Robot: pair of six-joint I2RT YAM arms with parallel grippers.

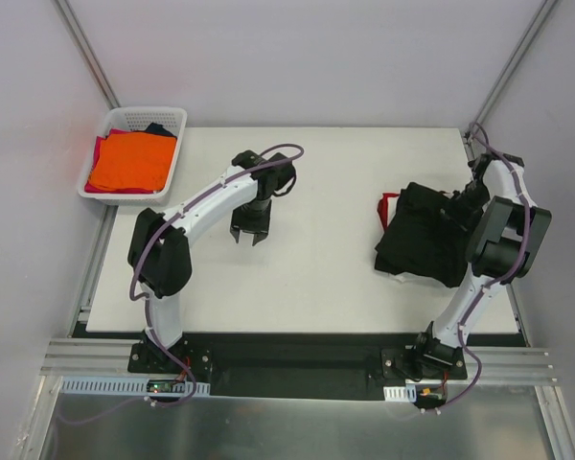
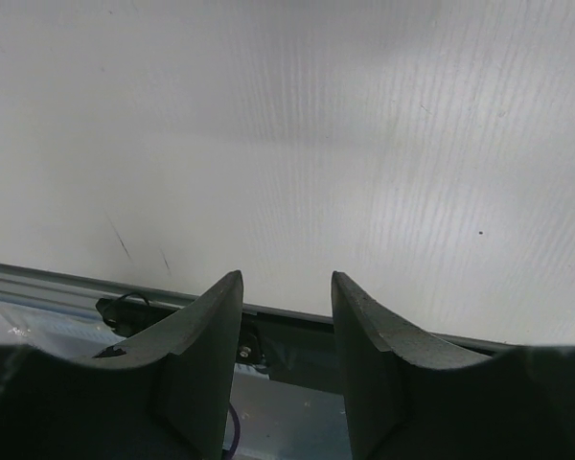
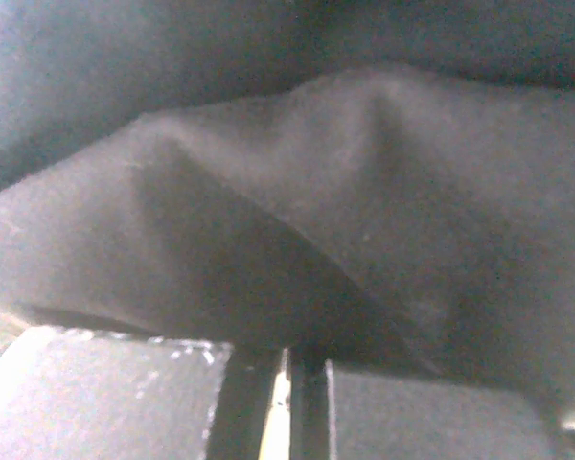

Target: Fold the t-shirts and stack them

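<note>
left pincer [image 2: 286, 283] half-spread, black t-shirt [image 1: 424, 235] well to its right | right pincer [image 3: 289, 355] pressed together at that shirt's far-right edge

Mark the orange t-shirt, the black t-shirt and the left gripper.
orange t-shirt [image 1: 129, 161]: top external view, middle of its folded face.
black t-shirt [image 1: 426, 240]: top external view, centre of the cloth.
left gripper [image 1: 247, 239]: top external view, midway between its fingertips.

This is a robotics lab test cell. Two robot arms, left [image 1: 201, 206] and right [image 1: 503, 240], are bolted to a black base plate [image 1: 297, 369] on aluminium rails [image 1: 86, 356], with purple cables [image 1: 268, 158] running along them. Plain white panels [image 1: 307, 57] on metal struts [image 1: 86, 57] enclose a bare white surface [image 1: 316, 278]. The only props are a plastic basket [image 1: 149, 112] and folded t-shirts [image 1: 129, 161].
</note>
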